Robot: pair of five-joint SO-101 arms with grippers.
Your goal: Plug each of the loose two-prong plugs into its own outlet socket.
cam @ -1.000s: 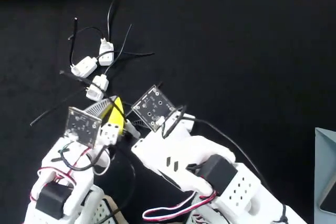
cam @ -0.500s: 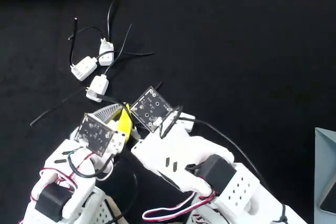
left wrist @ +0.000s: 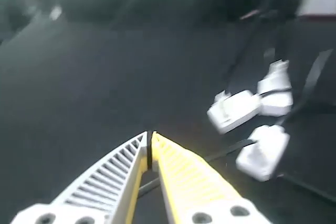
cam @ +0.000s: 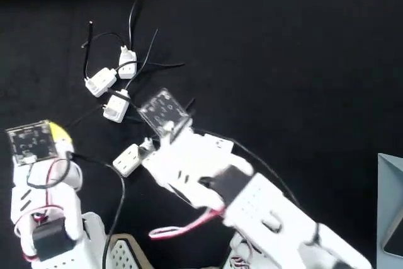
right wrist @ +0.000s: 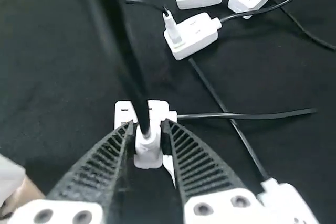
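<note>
A white outlet block (right wrist: pixel 143 112) lies on the black table, with a white two-prong plug (right wrist: pixel 146 145) held above it and a black cord rising from the plug. My right gripper (right wrist: pixel 147 127) is shut on that plug, one finger on each side. In the high view the same outlet block (cam: pixel 126 160) lies just left of the right arm. My left gripper (left wrist: pixel 150 143) is shut on nothing and hovers over bare table at the left, away from the block. Three more white plug-and-outlet pieces (cam: pixel 116 106) (cam: pixel 101 81) (cam: pixel 126 62) sit in a cluster farther back.
Thin black cords (cam: pixel 146 61) fan out around the far cluster. Another white piece (right wrist: pixel 286 201) lies close beside the right gripper. A grey box (cam: pixel 390 203) stands at the table's right edge. Bare black cloth (cam: pixel 283 61) covers the right half.
The left arm has swung away to the left, off the outlet block, which now lies uncovered. The right arm has shifted left and forward with the plug.
</note>
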